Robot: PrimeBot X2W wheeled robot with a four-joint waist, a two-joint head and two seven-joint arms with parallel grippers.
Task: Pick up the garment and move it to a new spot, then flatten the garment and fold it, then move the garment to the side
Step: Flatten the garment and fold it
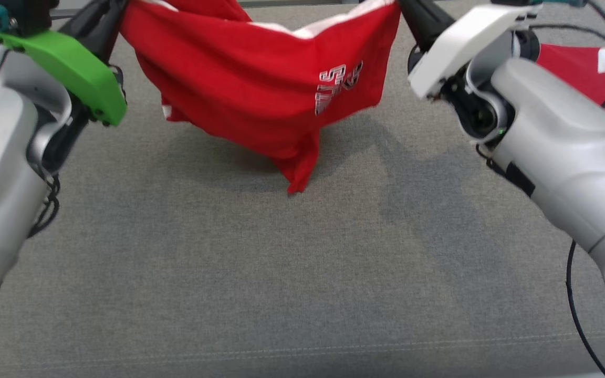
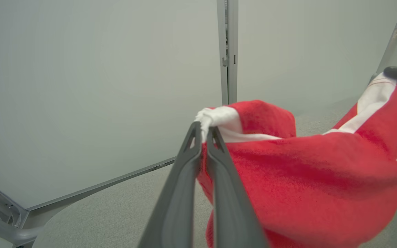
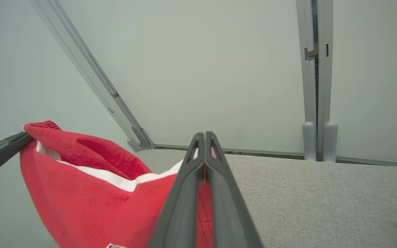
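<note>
The garment (image 1: 250,84) is red with white trim and white lettering. It hangs stretched between my two grippers above the grey table, sagging in the middle with its lowest point clear of the surface. In the left wrist view my left gripper (image 2: 203,132) is shut on a bunched white-and-red corner of the garment (image 2: 305,172). My right gripper (image 3: 204,137) is shut on the opposite top corner of the garment (image 3: 91,193), jaws pressed together. In the head view both sets of fingertips run off the top edge at the cloth's upper corners.
The grey fabric table surface (image 1: 281,273) spreads wide below the cloth. Another red garment (image 1: 591,79) with a white tag lies at the right behind my right arm. Pale partition walls (image 3: 202,69) with metal posts stand along the table's far edge.
</note>
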